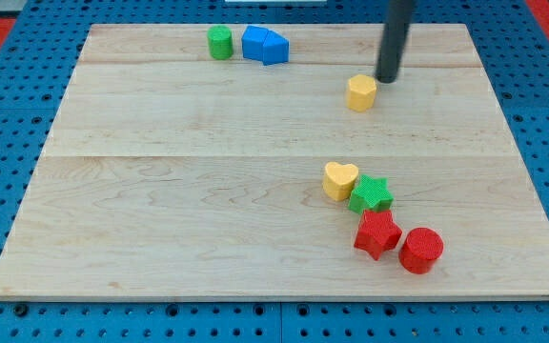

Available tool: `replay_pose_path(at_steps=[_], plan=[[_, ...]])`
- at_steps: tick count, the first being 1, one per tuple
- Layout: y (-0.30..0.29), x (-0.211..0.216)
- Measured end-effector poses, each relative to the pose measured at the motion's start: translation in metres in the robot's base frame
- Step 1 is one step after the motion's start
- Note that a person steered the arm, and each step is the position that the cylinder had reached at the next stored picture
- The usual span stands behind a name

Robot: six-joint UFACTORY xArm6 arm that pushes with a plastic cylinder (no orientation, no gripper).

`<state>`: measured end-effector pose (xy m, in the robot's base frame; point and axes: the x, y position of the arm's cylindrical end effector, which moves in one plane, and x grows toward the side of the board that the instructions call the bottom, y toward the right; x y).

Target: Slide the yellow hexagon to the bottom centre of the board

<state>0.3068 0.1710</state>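
Bench [160,191] carrying eight blocks: two yellow, two green, two red, two blue; my tip [388,78], a jawless end effector holding nothing, just beside the yellow hexagon [360,92].

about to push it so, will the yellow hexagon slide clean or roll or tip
The yellow hexagon looks squat and flat-based, so it probably slides rather than tips. My tip sits off to its upper right, so an off-centre push may spin it.

Green cylinder [220,43] just beside blue blocks [264,45] near the view's top. Yellow heart [340,179] touching green star [372,194]; red star [376,233] touching red cylinder [421,251], lower right.
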Motion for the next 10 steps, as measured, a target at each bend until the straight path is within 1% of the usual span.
replay_pose_path(at_steps=[1,3,4,5,6,7,8,9,10], plan=[[-0.030,0.015],[-0.133,0.070],[-0.150,0.052],[-0.193,0.060],[-0.235,0.092],[-0.236,0.128],[-0.235,0.150],[-0.226,0.172],[-0.210,0.208]])
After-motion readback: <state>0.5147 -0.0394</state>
